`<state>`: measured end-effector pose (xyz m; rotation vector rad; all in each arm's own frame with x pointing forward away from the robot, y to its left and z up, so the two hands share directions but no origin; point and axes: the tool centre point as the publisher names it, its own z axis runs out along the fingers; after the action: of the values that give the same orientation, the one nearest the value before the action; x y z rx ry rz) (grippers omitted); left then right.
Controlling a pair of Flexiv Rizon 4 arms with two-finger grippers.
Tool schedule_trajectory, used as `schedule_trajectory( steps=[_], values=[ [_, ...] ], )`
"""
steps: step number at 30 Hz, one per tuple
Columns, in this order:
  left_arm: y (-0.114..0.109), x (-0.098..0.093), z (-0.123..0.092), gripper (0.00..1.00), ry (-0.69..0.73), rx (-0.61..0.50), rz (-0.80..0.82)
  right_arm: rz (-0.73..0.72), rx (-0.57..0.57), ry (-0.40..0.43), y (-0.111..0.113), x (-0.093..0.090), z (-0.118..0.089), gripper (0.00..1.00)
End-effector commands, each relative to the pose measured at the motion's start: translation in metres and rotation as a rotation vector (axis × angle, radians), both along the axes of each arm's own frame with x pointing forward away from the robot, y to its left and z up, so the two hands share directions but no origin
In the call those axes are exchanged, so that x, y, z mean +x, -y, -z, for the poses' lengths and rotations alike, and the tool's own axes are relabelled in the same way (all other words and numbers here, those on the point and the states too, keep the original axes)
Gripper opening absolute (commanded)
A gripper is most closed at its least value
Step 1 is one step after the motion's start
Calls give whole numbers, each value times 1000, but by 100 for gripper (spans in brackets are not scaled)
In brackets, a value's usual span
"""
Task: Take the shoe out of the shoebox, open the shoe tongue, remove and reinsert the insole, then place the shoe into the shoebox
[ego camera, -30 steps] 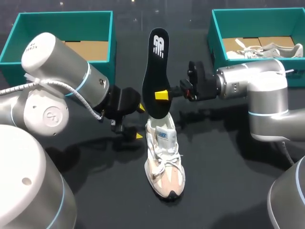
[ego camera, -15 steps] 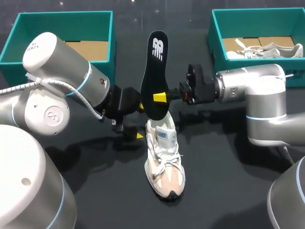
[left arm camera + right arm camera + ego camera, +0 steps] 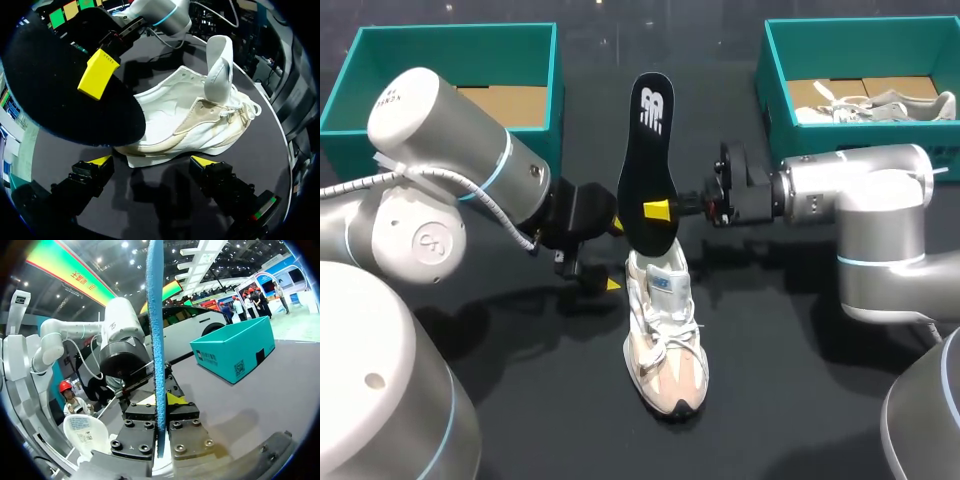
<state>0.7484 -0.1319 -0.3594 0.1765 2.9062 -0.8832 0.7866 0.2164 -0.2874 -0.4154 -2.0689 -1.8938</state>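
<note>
So, one shoe [image 3: 665, 335] is out on the black table [image 3: 790, 400]. It's a white and cream sneaker with a peachy toe, standing on its sole with the toe toward my side of the table. The tongue [image 3: 220, 60] is pulled up and sticks out over the laces. One black insole [image 3: 648, 165] stands on end right above the heel opening, logo end up. Its bottom end sits right at the collar, but I can't tell if it's actually touching the shoe or just over it.

My right gripper [image 3: 658, 210] comes in from the side and is clamped on the insole about a third of the way up, one yellow tip on the face I can see and the other behind it. In the right wrist view the insole is edge-on, squeezed between both fingers.

My left gripper [image 3: 151, 161] is down low beside the heel of the shoe with its two fingers spread apart and nothing gripped.

Further out there are two teal shoeboxes at the back of the table. The left box [image 3: 555, 90] has brown cardboard inside. The right box [image 3: 767, 85] has a second shoe [image 3: 880, 105] lying in it, so that's two shoes total.
</note>
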Motion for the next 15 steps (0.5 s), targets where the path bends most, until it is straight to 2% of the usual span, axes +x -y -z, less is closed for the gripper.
schedule_trajectory(
  steps=[1, 15],
  values=[
    [0, 0, 1, 100, 1, 1, 0, 9, -6, 0, 3, -4, 4, 0],
    [0, 0, 1, 100, 1, 1, 0, -8, 17, -27, 5, -9, 29, 0]
  ],
)
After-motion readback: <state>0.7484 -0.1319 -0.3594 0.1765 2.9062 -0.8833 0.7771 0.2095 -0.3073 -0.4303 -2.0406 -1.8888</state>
